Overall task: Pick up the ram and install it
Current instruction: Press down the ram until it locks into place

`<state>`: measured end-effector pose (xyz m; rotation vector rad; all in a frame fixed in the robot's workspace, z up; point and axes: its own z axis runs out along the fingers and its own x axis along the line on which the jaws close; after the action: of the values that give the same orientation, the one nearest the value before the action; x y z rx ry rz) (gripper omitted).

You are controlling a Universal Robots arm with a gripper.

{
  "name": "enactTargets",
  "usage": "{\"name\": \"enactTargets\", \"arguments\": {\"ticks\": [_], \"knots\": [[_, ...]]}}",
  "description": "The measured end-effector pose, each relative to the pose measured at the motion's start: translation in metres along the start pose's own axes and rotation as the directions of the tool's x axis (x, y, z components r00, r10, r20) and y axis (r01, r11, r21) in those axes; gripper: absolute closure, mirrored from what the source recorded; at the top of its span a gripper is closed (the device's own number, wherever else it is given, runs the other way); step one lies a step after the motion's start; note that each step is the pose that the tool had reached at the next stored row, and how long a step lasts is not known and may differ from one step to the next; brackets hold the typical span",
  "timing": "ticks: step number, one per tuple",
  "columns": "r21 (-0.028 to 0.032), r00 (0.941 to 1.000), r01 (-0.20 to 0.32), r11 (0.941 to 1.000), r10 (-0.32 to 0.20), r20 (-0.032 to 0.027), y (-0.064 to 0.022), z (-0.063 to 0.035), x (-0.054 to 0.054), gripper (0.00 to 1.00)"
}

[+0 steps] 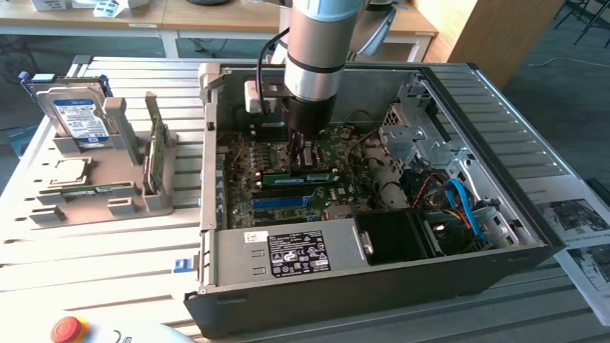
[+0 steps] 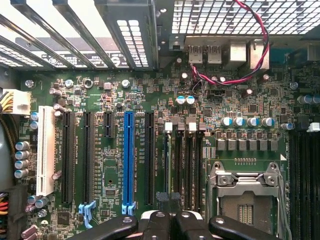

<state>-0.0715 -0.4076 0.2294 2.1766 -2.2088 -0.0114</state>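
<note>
Ram (image 1: 303, 174) — directly under shut pincer (image 1: 303, 158) — on motherboard (image 1: 286, 193).

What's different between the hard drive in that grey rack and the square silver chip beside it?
The hard drive stands upright; the chip lies flat. The hard drive is bulkier with a blue-white label; the chip is smaller, square, plain. Both are silvery, in the rack.

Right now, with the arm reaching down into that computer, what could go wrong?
1. The end effector is shut just above the ram on the motherboard. If the stick is not square in its slot, pressing could bend it.
2. The open processor socket sits beside the memory slots, so a sideways drift might hit it.
3. The red and black wires run over the board nearby and could snag.
</note>
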Motion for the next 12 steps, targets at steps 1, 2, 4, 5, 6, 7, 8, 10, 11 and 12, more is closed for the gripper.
{"name": "enactTargets", "arguments": {"ticks": [1, 2, 4, 5, 6, 7, 8, 10, 11, 12], "knots": [[-0.0001, 1.0000, 0.000, 1.0000, 0.000, -0.0002, 0.0000, 0.0003, 0.0000, 0.90], [-0.0002, 1.0000, 0.000, 1.0000, 0.000, -0.0004, 0.0000, 0.0005, 0.0000, 0.90], [-0.0003, 1.0000, 0.000, 1.0000, 0.000, -0.0005, 0.0000, 0.0005, 0.0001, 0.90], [-0.0003, 1.0000, 0.000, 1.0000, 0.000, -0.0005, 0.0000, 0.0005, 0.0001, 0.90], [-0.0002, 1.0000, 0.000, 1.0000, 0.000, -0.0004, 0.0000, 0.0006, 0.0000, 0.90], [-0.0002, 1.0000, 0.000, 1.0000, 0.000, -0.0003, 0.0000, 0.0007, 0.0000, 0.90], [-0.0001, 1.0000, 0.000, 1.0000, 0.000, -0.0001, 0.0000, 0.0011, 0.0000, 0.90], [-0.0002, 1.0000, 0.000, 1.0000, 0.000, -0.0003, 0.0000, 0.0017, 0.0000, 0.90], [-0.0002, 1.0000, 0.000, 1.0000, 0.000, -0.0003, 0.0000, 0.0020, 0.0000, 0.90], [-0.0002, 1.0000, 0.000, 1.0000, 0.000, -0.0005, 0.0000, 0.0023, 0.0000, 0.90]]}}
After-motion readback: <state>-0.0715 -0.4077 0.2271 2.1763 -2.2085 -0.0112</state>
